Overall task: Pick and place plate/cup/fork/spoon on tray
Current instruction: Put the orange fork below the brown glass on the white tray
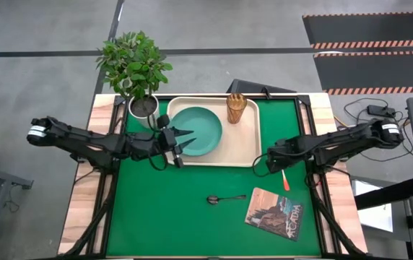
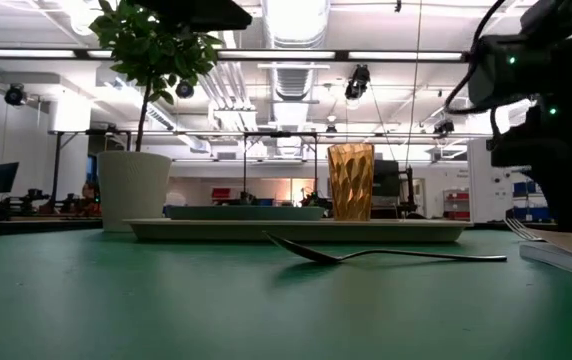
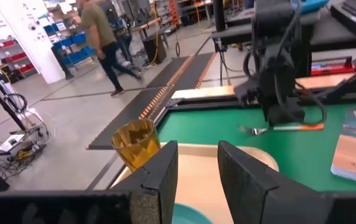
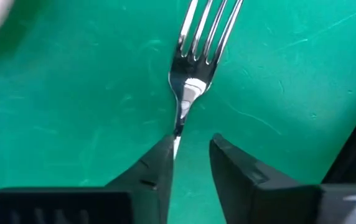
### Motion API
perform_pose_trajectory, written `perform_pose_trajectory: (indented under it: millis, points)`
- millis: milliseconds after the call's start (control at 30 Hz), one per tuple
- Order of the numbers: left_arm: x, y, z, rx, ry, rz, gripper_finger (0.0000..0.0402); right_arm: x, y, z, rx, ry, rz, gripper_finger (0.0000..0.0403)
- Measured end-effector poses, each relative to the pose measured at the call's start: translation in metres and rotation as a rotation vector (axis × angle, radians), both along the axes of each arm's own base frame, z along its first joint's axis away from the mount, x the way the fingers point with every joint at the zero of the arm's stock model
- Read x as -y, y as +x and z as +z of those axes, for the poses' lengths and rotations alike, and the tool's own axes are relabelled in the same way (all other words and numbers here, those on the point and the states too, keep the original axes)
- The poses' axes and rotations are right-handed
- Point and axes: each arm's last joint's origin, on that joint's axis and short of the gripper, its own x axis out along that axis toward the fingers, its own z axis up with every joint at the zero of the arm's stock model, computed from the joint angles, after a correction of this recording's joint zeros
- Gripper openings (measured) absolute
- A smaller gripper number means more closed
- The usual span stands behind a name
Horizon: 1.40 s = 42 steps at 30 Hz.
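Tray (image 1: 244,148) lies at the far middle of the green worktop (image 1: 192,224), long axis left–right. Plate (image 1: 196,130) sits flat in the tray's left half; cup (image 1: 236,108) stands upright in its far right corner.

Left claw (image 1: 180,143) hangs over the plate's left rim, fingers (image 3: 248,177) apart with nothing between them.

Fork (image 1: 285,180) lies on the worktop right of the tray's near right corner. Long axis runs near–far with a slight tilt: orange handle toward the near side, tines under the right claw (image 1: 273,165). In the right wrist view the tines (image 4: 204,31) point away from the claw, and the spread fingers (image 4: 156,171) sit low at the fork's neck, not closed on it.

Spoon (image 1: 225,198) lies at centre-near, long axis left–right, bowl to the left. Book (image 1: 275,214) lies just right of it. Potted plant (image 1: 138,72) stands at the tray's far left corner.
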Motion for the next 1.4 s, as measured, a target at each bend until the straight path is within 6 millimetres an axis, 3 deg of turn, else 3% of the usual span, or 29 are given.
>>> perform_pose_trajectory:
  millis: [200, 400, 567, 800, 933, 1167, 1400]
  points:
    - [-0.001, -0.005, 0.002, 0.005, 0.014, -0.002, 0.0096, 0.000, 0.005, -0.007, -0.023, 0.007, 0.013, 0.0148]
    - [0.000, -0.003, 0.000, -0.004, 0.015, -0.002, 0.0096, 0.000, 0.012, -0.012, 0.005, 0.008, 0.022, 0.0156]
    - [0.000, -0.003, 0.000, -0.007, 0.015, -0.003, 0.0096, -0.001, 0.014, -0.017, -0.020, 0.007, 0.025, 0.0119]
    - [0.000, -0.003, -0.003, -0.025, -0.005, 0.000, 0.0096, -0.001, 0.015, -0.018, -0.022, 0.007, 0.033, 0.0026]
    - [0.001, -0.004, -0.004, -0.034, -0.004, -0.004, 0.0096, 0.000, 0.012, -0.014, -0.001, 0.011, 0.031, 0.0013]
    - [0.004, -0.013, -0.001, -0.070, 0.003, -0.025, 0.0096, -0.001, 0.014, 0.019, 0.090, 0.027, -0.053, 0.0013]
    - [0.004, -0.025, -0.011, -0.213, 0.025, -0.039, 0.0096, -0.001, 0.041, 0.069, 0.262, 0.062, -0.138, 0.0013]
